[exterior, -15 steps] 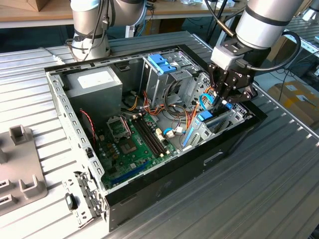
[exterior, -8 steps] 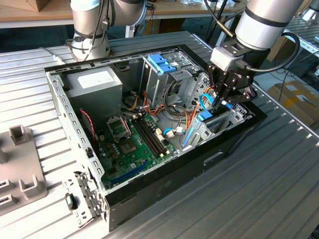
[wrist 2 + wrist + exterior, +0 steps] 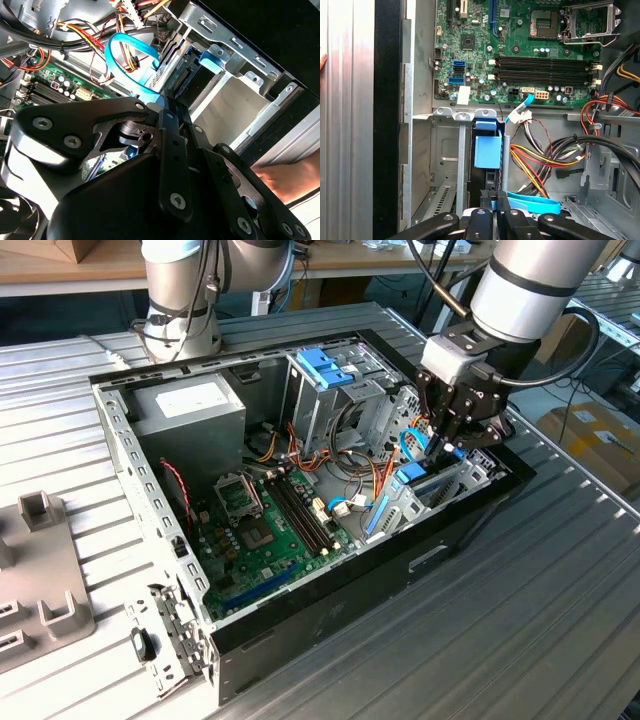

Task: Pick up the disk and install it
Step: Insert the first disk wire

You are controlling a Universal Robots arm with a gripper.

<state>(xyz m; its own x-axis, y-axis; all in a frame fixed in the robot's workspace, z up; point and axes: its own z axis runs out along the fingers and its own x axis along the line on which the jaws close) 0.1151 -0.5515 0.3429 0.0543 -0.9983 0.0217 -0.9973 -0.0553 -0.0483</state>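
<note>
Inside the drive cage [image 3: 462, 165] one bay is taken by the disk [image 3: 487, 150]; the bay beside it gapes open (bare metal walls show). On the cage's side away from the case wall [image 3: 387, 125], power wires [image 3: 540, 155] and a blue flat cable [image 3: 535, 204] crowd the passage. Farther off outside that wall, at the picture's edge, shows a person's hand [image 3: 282, 181].

An open computer case [image 3: 350, 590] sits on a ribbed metal table [image 3: 560, 580] — a green board [image 3: 255, 535] and coloured wires [image 3: 537, 154] lie inside.
</note>
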